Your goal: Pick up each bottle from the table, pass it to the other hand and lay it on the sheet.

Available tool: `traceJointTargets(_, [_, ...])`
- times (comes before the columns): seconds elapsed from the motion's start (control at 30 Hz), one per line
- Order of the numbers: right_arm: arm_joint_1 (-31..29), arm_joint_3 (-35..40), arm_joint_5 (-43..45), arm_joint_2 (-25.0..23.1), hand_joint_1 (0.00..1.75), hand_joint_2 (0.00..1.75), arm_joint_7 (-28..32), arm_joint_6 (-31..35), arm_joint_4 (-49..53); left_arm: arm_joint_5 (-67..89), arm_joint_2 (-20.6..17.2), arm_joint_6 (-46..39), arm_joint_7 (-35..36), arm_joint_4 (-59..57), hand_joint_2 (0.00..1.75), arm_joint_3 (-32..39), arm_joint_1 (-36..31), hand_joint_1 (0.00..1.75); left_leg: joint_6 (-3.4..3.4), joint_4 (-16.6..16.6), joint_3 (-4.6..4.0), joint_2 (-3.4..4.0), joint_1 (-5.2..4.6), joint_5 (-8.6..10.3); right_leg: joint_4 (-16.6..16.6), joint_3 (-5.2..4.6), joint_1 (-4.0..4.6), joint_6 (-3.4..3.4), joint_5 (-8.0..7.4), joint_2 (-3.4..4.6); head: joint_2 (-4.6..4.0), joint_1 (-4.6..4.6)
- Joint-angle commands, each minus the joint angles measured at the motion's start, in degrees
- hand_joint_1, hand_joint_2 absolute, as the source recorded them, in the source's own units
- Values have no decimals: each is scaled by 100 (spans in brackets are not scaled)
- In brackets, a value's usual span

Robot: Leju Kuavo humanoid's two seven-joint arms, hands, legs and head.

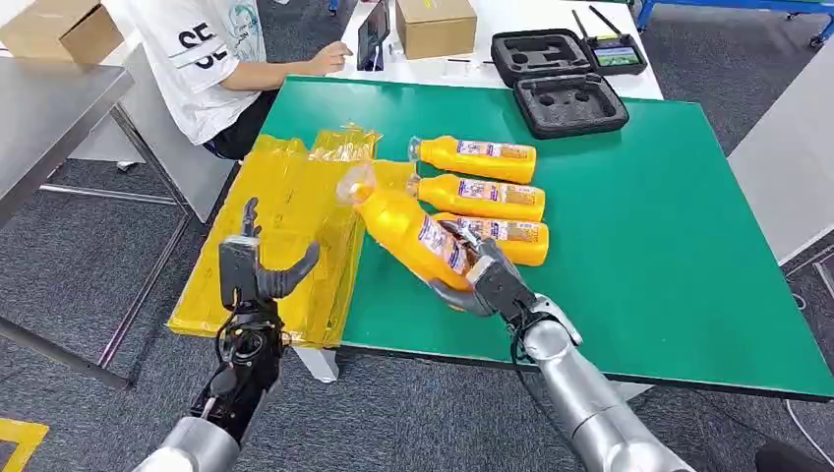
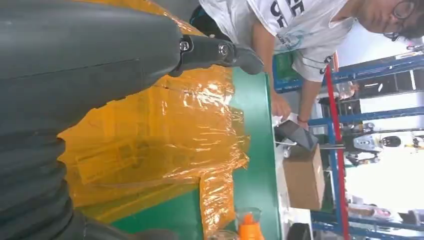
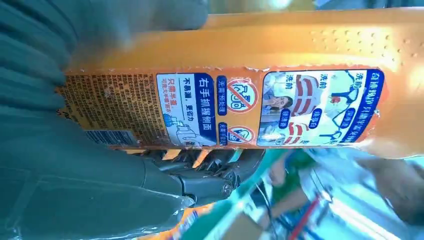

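My right hand (image 1: 484, 276) grips an orange bottle (image 1: 408, 234) by its lower end and holds it tilted above the green table (image 1: 669, 256), its clear cap toward the yellow sheet (image 1: 285, 236). Up close, the bottle's label (image 3: 225, 107) runs across the right wrist view, with my right hand's fingers (image 3: 200, 185) wrapped under it. Three more orange bottles lie side by side on the table: far (image 1: 477, 157), middle (image 1: 482, 196) and near (image 1: 506, 236). My left hand (image 1: 251, 267) hovers open over the sheet's near part, fingers apart. The sheet (image 2: 165, 135) spreads beyond my left hand (image 2: 75, 65).
A person in a white shirt (image 1: 211, 59) sits at the table's far left corner, one hand by a tablet (image 1: 372, 34). An open black foam case (image 1: 561, 79) and a cardboard box (image 1: 436, 25) stand at the far edge. A grey table (image 1: 49, 118) stands to the left.
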State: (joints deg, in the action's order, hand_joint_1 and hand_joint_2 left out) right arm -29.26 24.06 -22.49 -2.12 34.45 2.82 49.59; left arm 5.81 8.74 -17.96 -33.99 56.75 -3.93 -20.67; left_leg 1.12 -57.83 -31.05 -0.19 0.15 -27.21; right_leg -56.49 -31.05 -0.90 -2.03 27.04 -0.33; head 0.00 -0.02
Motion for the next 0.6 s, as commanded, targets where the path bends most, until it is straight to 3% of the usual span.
traceJointTargets(0.03, [-40, -550, 93, -324, 175, 175, 143, 162, -150, -88, -180, 363, 283, 744, 175, 106, 404, 0, -6, -1, -3, 15, 4, -1, -1, -8, 5, 9, -4, 15, 0, 2])
traceJointTargets(0.23, [-104, -404, 398, -483, 175, 175, 484, 34, -499, -738, -321, 2265, 380, 721, 175, -126, 498, 0, -7, -1, -9, 14, 5, 2, 1, -13, 7, 10, -7, 15, 0, 0])
traceJointTargets(0.6, [89, -74, 356, -788, 175, 175, 500, -111, -523, -680, -225, 3031, 297, 343, 175, -314, 246, 0, -4, 0, -8, 2, 2, 2, 0, -10, 9, 7, -2, 2, 0, 2])
